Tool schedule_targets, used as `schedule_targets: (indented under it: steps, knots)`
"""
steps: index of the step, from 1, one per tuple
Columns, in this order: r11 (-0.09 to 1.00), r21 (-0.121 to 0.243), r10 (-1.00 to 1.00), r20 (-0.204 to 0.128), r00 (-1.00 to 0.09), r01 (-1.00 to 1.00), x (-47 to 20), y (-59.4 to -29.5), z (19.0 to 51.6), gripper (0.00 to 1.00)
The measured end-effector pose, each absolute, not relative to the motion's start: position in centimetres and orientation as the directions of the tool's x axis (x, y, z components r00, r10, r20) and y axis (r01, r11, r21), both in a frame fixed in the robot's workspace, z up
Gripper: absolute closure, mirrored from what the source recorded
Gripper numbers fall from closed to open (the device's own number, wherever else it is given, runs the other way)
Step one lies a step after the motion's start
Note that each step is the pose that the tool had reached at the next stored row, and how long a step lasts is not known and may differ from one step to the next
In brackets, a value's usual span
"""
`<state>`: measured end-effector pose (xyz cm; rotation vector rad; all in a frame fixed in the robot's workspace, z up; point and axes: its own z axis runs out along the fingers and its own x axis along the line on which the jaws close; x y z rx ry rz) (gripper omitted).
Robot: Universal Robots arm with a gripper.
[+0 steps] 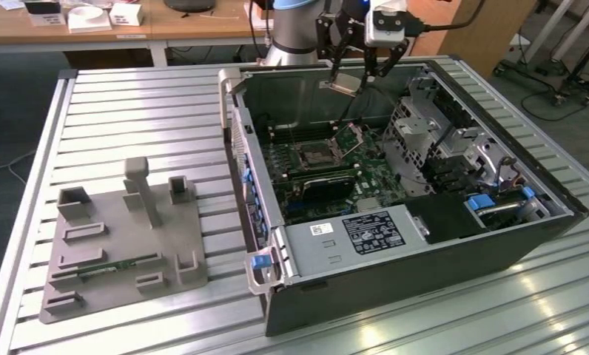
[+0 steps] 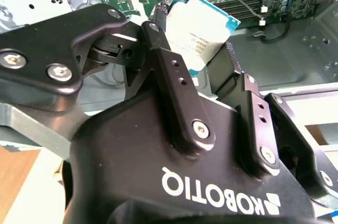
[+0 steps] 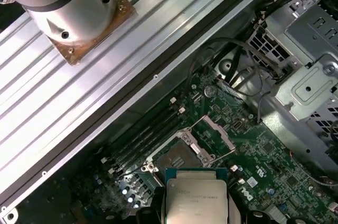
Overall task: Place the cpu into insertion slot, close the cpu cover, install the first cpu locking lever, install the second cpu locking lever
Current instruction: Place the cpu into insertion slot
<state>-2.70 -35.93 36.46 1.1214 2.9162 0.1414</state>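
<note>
Fingers [image 2: 171,71] of the claw [image 2: 193,42] are hiding part of the cpu [image 2: 198,18] in the second wrist view; in the first wrist view the picture's edge is cutting off one side of it

Silvery square chip [image 2: 198,26] aloft over the open case [image 1: 394,288]; dark socket [image 3: 177,156] bare mid green board [image 3: 274,160], cover frame [image 3: 214,131] raised alongside.

Exterior view, clock around insertion slot [image 1: 312,157]. Straight above slot: free, case side open.
- 12: memory slots [image 1: 300,133], low.
- 1–2: cpu cover [image 1: 357,136] raised, tilted, jutting up just beside slot.
- 3: drive cage [image 1: 425,122], tall.
- 6: black card [image 1: 324,186], near.
- 9: case wall [image 1: 241,148].

Gripper [image 1: 352,76] clamping cpu [image 1: 341,84] hangs in free air above case interior.
</note>
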Motion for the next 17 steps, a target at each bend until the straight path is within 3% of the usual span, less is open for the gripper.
schedule_targets:
  steps: [17]
  knots:
    - [0.66,0.089,0.747,0.019,-0.664,0.746,-2.75,-35.93,36.43,0.46]
